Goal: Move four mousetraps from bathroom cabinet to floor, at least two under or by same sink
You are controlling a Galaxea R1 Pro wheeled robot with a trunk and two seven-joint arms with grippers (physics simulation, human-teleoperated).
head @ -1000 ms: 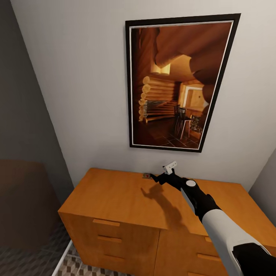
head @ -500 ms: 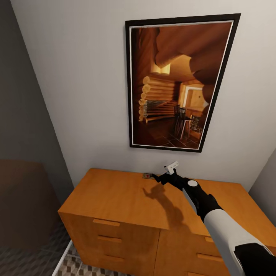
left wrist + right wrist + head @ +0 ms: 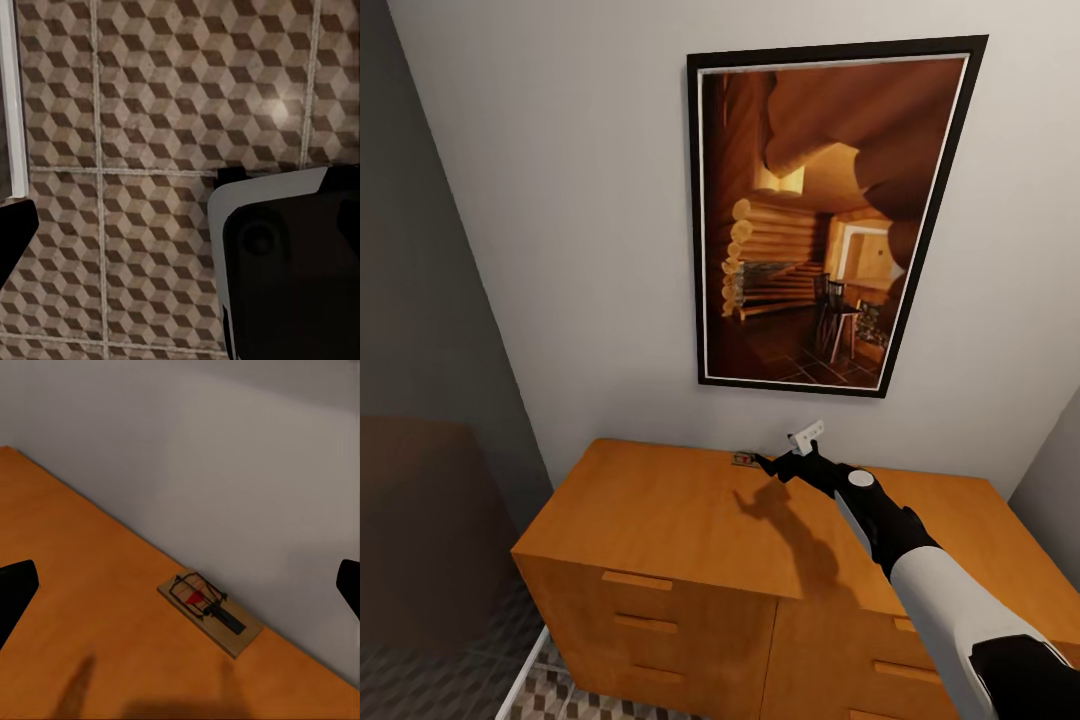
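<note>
Orange-brown wood is filling the lower half of the head frame: the cabinet (image 3: 690, 520), flat top, drawer fronts with bar handles at the bottom. One mousetrap (image 3: 741, 459) is lying flat on the top at its rear edge, close to the white wall (image 3: 560, 250), just below centre of the frame. The right gripper (image 3: 768, 463) is reaching in from the lower right, tips just beside the trap, apart from it, casting a shadow on the wood.

Right wrist frame: trap (image 3: 210, 612) is sitting a little below centre, red patch and dark wire on the board, long side running along the wall. Fingers (image 3: 15, 592) are showing at the far left and right edges, spread wide, nothing between them.

Left wrist frame: cube-pattern floor (image 3: 157, 97) tiles. One dark finger is showing at the left edge; left gripper spread, cannot tell.

Framed picture (image 3: 825, 215) is hanging on the wall, upper right of centre.
</note>
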